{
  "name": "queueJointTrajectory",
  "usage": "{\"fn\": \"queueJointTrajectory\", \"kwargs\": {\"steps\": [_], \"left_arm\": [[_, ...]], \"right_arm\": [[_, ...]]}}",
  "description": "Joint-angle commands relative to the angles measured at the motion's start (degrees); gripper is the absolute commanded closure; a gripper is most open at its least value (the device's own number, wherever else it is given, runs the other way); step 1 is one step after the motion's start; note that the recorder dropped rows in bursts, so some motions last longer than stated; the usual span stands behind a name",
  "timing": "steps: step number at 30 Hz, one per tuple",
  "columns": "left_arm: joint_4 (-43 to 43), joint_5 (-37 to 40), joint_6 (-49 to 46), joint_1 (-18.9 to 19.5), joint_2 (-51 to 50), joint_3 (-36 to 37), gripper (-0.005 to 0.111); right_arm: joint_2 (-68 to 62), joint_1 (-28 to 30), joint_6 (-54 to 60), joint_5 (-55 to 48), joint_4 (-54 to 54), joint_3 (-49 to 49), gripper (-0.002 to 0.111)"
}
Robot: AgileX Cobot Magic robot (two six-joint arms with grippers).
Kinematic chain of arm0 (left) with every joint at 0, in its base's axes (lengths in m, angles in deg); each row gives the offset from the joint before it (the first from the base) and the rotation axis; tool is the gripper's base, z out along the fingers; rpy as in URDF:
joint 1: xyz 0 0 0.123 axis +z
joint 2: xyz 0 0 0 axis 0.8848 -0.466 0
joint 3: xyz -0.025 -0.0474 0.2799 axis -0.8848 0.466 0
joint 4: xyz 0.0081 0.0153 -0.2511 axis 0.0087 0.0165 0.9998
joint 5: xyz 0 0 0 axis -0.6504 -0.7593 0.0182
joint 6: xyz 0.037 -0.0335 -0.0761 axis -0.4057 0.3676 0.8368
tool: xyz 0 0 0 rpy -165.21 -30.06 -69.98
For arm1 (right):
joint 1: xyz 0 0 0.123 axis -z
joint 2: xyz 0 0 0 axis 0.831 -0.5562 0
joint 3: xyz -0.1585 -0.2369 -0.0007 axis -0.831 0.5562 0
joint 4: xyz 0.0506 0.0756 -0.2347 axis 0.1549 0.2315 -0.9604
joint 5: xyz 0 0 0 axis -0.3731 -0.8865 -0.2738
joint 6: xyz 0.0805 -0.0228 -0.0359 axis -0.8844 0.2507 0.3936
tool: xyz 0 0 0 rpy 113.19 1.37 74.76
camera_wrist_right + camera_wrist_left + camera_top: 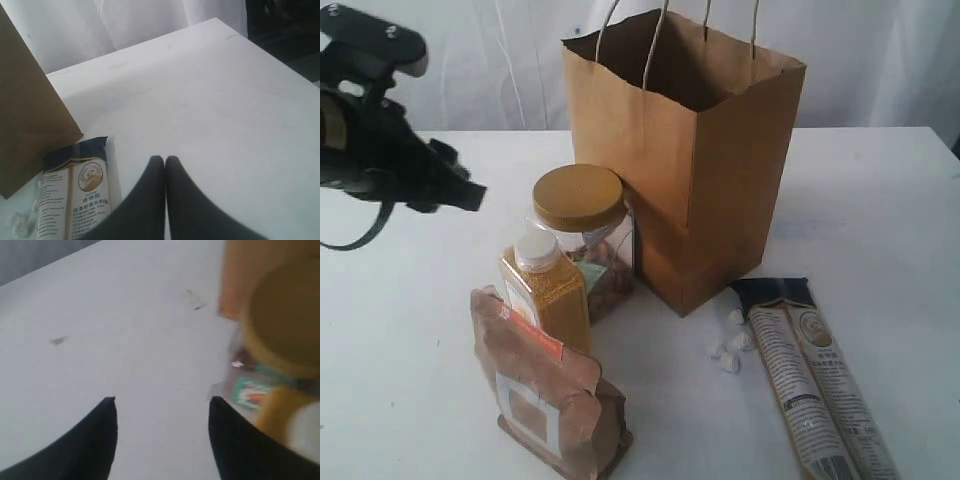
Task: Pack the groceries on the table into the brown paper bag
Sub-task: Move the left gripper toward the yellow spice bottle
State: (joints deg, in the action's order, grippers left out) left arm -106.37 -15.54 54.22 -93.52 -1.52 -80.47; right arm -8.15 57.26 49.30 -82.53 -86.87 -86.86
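Observation:
The brown paper bag (pixel 690 160) stands upright and open-topped in the middle of the table (pixel 880 200). Against its left front sits a gold-lidded clear jar (pixel 580 215), with a yellow-grain bottle (pixel 548 290) and a brown pouch (pixel 545 400) in front of it. A long beige packet (pixel 815 390) lies flat to the right of the bag. My left gripper (pixel 470 195) hovers left of the jar. In the left wrist view it (pixel 162 400) is open over bare table, the jar (pixel 280 335) just beside one finger. My right gripper (pixel 165 159) is shut and empty near the packet (pixel 75 200).
Several small white lumps (pixel 730 350) lie between the bag and the packet. A white curtain hangs behind the table. In the right wrist view the table's right edge (pixel 235 30) drops off into a dark area.

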Motion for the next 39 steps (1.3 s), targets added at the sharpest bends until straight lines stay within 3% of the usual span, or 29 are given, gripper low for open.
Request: {"fn": "queueJointTrajectory", "kwargs": {"steps": [1, 8, 15, 16, 19, 21, 25, 31, 39], "left_arm": [[9.50, 3.56, 1.10, -4.79, -0.63, -5.68, 0.044], [8.28, 15.86, 16.83, -4.80, -1.70, -11.44, 0.045], [17.33, 8.78, 17.64, -4.80, -2.15, -12.16, 0.045], [16.17, 9.06, 17.35, -4.80, -2.15, -12.16, 0.045], [0.95, 9.00, 10.64, -4.80, -2.44, -12.16, 0.045], [-2.19, 5.37, 10.64, -4.80, -2.44, -12.16, 0.045], [-3.29, 5.77, 9.60, -4.80, -2.44, -11.95, 0.045], [-7.51, 5.64, -2.21, -4.80, -2.44, -10.88, 0.045], [14.16, 14.09, -4.74, -4.80, -3.06, -10.88, 0.045]], "right_arm": [[0.22, 0.34, -0.04, 0.13, -0.25, 0.11, 0.108], [0.22, 0.34, -0.04, 0.13, -0.25, 0.11, 0.108], [0.22, 0.34, -0.04, 0.13, -0.25, 0.11, 0.108], [0.22, 0.34, -0.04, 0.13, -0.25, 0.11, 0.108], [0.22, 0.34, -0.04, 0.13, -0.25, 0.11, 0.108], [0.22, 0.34, -0.04, 0.13, -0.25, 0.11, 0.108], [0.22, 0.34, -0.04, 0.13, -0.25, 0.11, 0.108], [0.22, 0.34, -0.04, 0.13, -0.25, 0.11, 0.108], [0.22, 0.34, -0.39, 0.13, -0.25, 0.11, 0.108]]}}
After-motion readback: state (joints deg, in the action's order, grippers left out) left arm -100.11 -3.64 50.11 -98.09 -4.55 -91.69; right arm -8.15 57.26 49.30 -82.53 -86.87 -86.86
